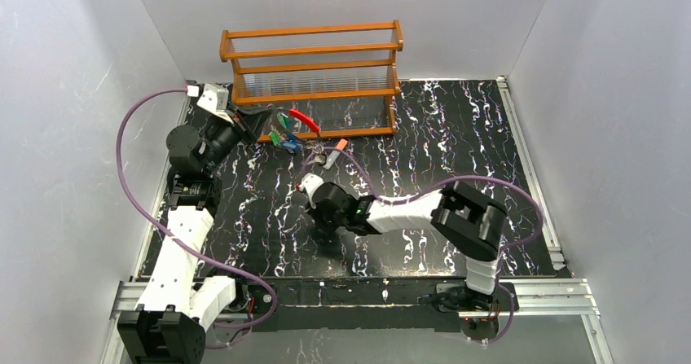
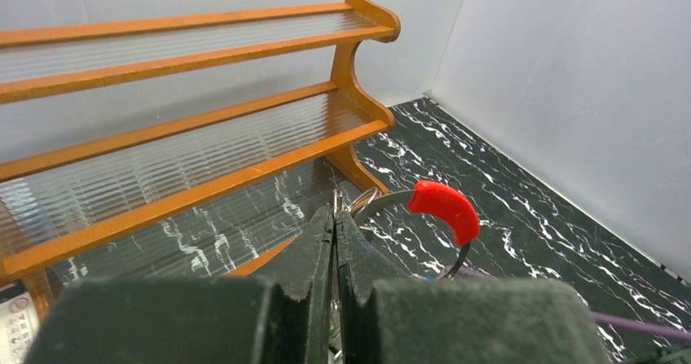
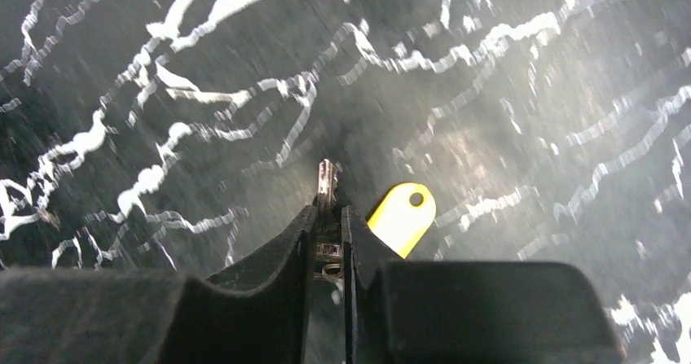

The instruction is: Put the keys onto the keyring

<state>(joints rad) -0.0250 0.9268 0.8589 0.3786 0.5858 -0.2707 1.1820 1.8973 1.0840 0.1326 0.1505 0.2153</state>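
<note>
My left gripper (image 2: 335, 217) is shut on the thin wire of the keyring (image 2: 389, 199), just in front of the wooden rack. The ring's red section (image 2: 445, 208) curves out to the right of my fingertips. In the top view the keyring (image 1: 300, 119) hangs at the left gripper (image 1: 266, 124), with green and blue keys (image 1: 283, 141) on it. My right gripper (image 3: 328, 211) points down at the table and is opening around a small metal key (image 3: 327, 178) whose tip sticks out past the fingertips. A yellow plastic head (image 3: 403, 215) shows just right of the right finger.
The orange wooden rack (image 1: 314, 71) stands at the back of the black marbled table (image 1: 456, 136). A grey stick with an orange cap (image 1: 335, 152) lies in front of the rack. Purple cables loop over both arms. White walls close in the sides.
</note>
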